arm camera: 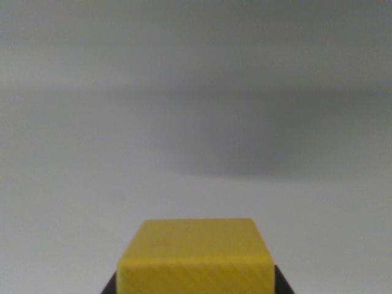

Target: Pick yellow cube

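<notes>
At the wrist view's seven o'clock a dark sliver of the black gripper (196, 286) shows beside the cube, and a matching sliver shows at five o'clock, each touching a lower corner of the block. Between them, at six o'clock, sits the yellow wooden cube (196, 257) with faint diagonal grain, held between the two jaws, which are closed narrowly against its sides. Behind it spreads a plain pale grey surface (92, 153), blurred, with a soft darker shadow (245, 153) toward one o'clock.

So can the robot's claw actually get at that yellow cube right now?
Yes. The yellow cube sits right at the camera's foot, with dark claw parts showing at both its lower corners, and nothing stands around it on the pale surface. It is already gripped.
</notes>
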### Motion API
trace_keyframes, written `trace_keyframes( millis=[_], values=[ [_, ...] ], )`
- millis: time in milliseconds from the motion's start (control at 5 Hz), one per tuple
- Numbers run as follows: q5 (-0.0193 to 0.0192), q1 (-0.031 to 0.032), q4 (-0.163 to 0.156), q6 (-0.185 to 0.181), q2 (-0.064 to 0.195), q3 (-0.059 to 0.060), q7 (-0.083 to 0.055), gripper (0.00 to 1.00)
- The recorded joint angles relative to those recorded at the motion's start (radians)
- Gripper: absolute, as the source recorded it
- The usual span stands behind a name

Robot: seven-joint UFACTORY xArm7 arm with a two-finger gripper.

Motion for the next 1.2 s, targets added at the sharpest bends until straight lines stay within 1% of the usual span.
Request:
trace_keyframes(
  millis=[200, 400, 600, 800, 1000, 1200],
  values=[
    [0.0003, -0.0003, 0.028, 0.043, -0.016, 0.0, 0.001, 1.0],
    [0.0003, -0.0003, 0.028, 0.043, -0.016, 0.0, 0.001, 1.0],
    [0.0006, -0.0007, 0.059, 0.093, -0.034, 0.001, 0.003, 1.0],
    [0.0006, -0.0007, 0.059, 0.093, -0.034, 0.001, 0.003, 1.0],
    [0.0009, -0.0011, 0.088, 0.138, -0.05, 0.001, 0.004, 1.0],
    [0.0009, -0.0011, 0.088, 0.138, -0.05, 0.001, 0.004, 1.0]
  ],
)
